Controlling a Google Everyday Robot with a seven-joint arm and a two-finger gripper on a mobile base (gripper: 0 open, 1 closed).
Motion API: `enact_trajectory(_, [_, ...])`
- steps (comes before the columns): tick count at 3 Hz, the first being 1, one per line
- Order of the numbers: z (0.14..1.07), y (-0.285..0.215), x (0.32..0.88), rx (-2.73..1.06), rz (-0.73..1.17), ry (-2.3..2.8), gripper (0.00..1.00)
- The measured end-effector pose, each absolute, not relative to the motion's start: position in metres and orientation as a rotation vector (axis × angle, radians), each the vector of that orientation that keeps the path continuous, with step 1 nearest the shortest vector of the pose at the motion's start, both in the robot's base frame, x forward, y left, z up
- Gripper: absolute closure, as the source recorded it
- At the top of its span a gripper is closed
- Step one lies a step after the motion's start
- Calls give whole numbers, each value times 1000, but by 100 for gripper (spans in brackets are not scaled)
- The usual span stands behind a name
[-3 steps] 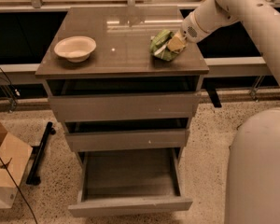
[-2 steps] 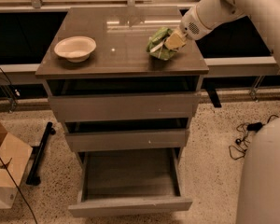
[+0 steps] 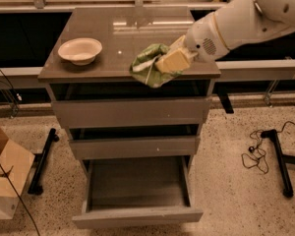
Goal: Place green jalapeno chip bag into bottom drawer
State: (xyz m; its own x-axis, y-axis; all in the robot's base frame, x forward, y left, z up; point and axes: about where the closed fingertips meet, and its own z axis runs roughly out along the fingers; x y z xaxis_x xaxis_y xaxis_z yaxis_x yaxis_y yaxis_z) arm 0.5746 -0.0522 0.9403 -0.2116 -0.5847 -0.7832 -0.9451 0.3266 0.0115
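Far left, on the speckled floor: a cardboard box [image 3: 4,181], cut off by the frame edge, and just beside it a black stand foot [image 3: 42,163] lying close along the cabinet's left side. Only a narrow strip of floor between that foot and the drawers.

On the table [image 3: 113,33], near the left edge but inside it: a white bowl [image 3: 80,50], upright, well apart from the bag.

Right of middle, at the table's front edge: the green jalapeno chip bag [image 3: 146,65], lower part hanging over the edge in front of the dark gap above the top drawer. Clamped from its right side by the hand [image 3: 172,62], beige fingers closed on it; white arm [image 3: 236,23] reaching in from the upper right, above the table's right front corner.

Below, two upper drawers [image 3: 130,112] set further in than the bottom drawer [image 3: 137,216], which is pulled well out, tray open upward, beneath the bag and further forward.

Further right, a black cable [image 3: 255,154] and another stand foot [image 3: 281,163], well apart from the cabinet, with open floor between.
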Motion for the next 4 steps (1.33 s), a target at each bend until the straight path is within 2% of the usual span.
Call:
enact_trajectory(1, [906, -37, 509, -1347, 831, 1995, 100])
enact_trajectory(2, [843, -21, 475, -1301, 955, 2124, 100])
enact_trajectory(4, [700, -5, 462, -1142, 1114, 2381, 100])
